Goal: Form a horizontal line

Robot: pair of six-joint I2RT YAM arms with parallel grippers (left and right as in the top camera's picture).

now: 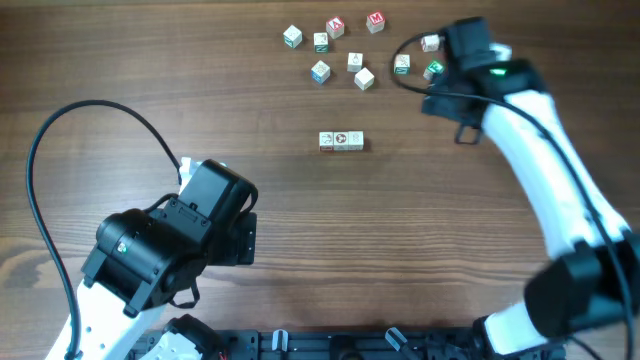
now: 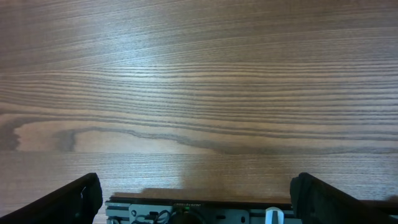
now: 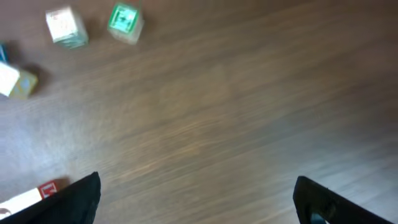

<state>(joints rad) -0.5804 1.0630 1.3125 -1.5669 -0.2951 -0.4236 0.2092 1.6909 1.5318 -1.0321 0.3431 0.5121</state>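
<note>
Three-cube horizontal line (image 1: 341,141) sits mid-table, cubes touching side by side, w/ loose letter cubes (image 1: 355,62) scattered beyond it. Left gripper (image 2: 196,183), jaws wide & empty, hovers over bare wood table (image 2: 199,93). Right gripper (image 3: 196,183), jaws also wide & empty, hangs nr green-lettered cube (image 1: 433,70) at the scatter's right end.

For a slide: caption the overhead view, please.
A row of three letter cubes lies mid-table; loose cubes scatter beyond it, beside the right arm.

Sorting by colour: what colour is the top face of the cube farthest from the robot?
Red; that cube shows best in the overhead view.
</note>
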